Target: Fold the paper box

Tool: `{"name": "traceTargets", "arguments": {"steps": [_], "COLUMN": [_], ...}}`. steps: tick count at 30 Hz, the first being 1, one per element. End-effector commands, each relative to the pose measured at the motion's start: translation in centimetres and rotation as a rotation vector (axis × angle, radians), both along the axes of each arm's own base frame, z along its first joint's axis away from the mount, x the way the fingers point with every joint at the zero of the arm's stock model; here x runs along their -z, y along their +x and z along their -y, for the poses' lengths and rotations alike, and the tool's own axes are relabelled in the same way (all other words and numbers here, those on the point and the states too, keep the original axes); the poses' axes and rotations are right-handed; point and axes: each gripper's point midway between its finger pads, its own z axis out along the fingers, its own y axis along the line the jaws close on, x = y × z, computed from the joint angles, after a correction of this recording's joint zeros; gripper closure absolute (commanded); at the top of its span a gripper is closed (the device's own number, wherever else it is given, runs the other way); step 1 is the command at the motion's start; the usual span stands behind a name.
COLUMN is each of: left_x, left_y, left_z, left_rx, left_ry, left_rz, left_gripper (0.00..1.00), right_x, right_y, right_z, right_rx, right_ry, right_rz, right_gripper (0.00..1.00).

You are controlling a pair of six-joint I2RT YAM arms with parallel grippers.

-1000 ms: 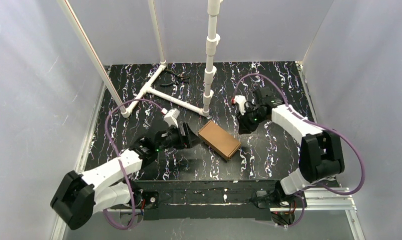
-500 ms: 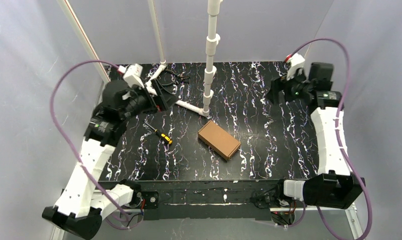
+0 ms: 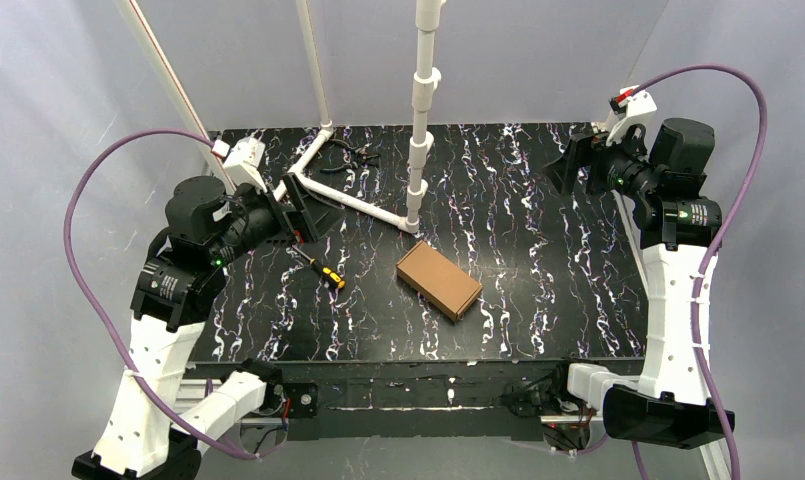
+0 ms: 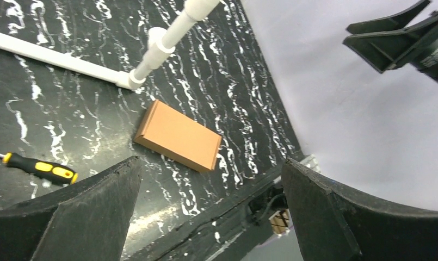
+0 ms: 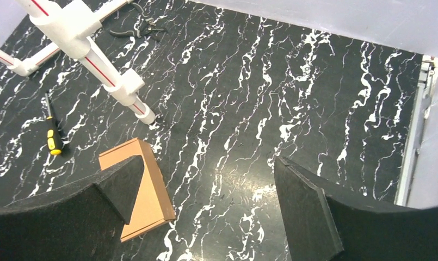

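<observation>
1. Hovering at 10 o'clock of the paper box (image 3: 438, 280), the left gripper (image 3: 300, 208) is spread wide and empty, well apart from it.
2. A screwdriver (image 3: 324, 270) is seen at 9 o'clock of the box.
3. The box is laid closed, just toward 5 o'clock of the table's (image 3: 538, 300) centre. It is judged light, fairly stiff yet crushable, and best pinched across its long edges.
4. The right gripper (image 3: 572, 165) is spread open, holding nothing, at 2 o'clock.
</observation>
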Motion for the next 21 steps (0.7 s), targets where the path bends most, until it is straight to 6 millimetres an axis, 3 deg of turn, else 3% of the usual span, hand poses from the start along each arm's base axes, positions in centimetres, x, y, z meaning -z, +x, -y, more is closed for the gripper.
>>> {"name": "traceTargets", "arguments": {"steps": [1, 4, 21], "left_x": [-3.6, -3.9, -0.4], "left_y": [-1.8, -1.8, -1.6], "left_z": [1.2, 1.0, -0.8], "left_rx": [0.069, 0.058, -0.025], "left_ry": [-0.133, -0.141, -0.029], "left_rz": [0.063, 0.077, 0.047], "left_gripper": [0.02, 0.02, 0.02], "right_x": [-2.3, -2.6, -2.7], "right_y": [-1.3, -1.8, -2.6], "right_z": [-0.7, -1.1, -1.7], "right_rx": [-0.027, -0.053, -0.104], "right_ry": [0.067, 0.080, 0.080], "right_rz": [0.031, 0.037, 0.045], "right_gripper": [0.02, 0.02, 0.02]}}
